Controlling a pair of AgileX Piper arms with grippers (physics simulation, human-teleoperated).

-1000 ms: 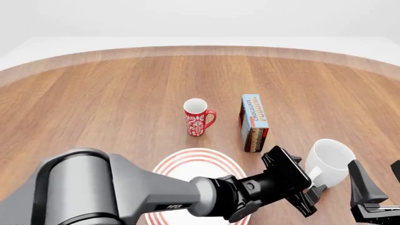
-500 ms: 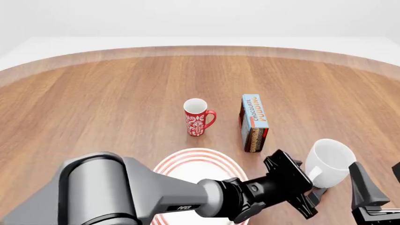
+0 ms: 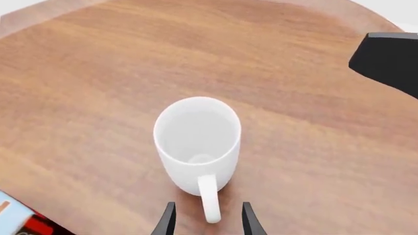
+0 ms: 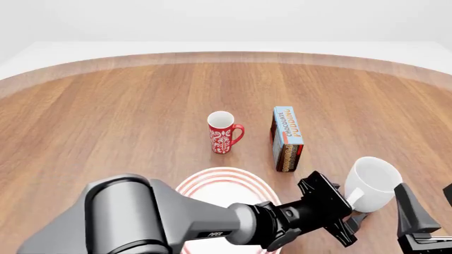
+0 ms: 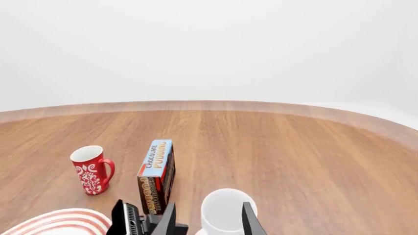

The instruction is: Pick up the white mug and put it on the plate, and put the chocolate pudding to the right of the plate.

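The white mug (image 4: 373, 182) stands upright on the table at the near right, its handle (image 3: 209, 200) turned toward my left gripper. My left gripper (image 4: 351, 222) reaches across the plate (image 4: 211, 180). It is open (image 3: 209, 223), with a fingertip on either side of the handle and not touching it. The chocolate pudding (image 4: 287, 138) lies on its side behind the plate's right edge, well apart from both grippers. My right gripper (image 4: 429, 209) hovers open just right of the mug, which shows low between its fingertips in the right wrist view (image 5: 225, 210).
A red mug with a white floral pattern (image 4: 223, 132) stands behind the plate, left of the carton. The left arm's thick link (image 4: 127, 217) covers the plate's near left part. One right finger (image 3: 392, 58) shows in the left wrist view.
The left arm's big link has swung to the right and its gripper has edged slightly closer to the mug's handle. The mug and the right gripper have hardly moved.
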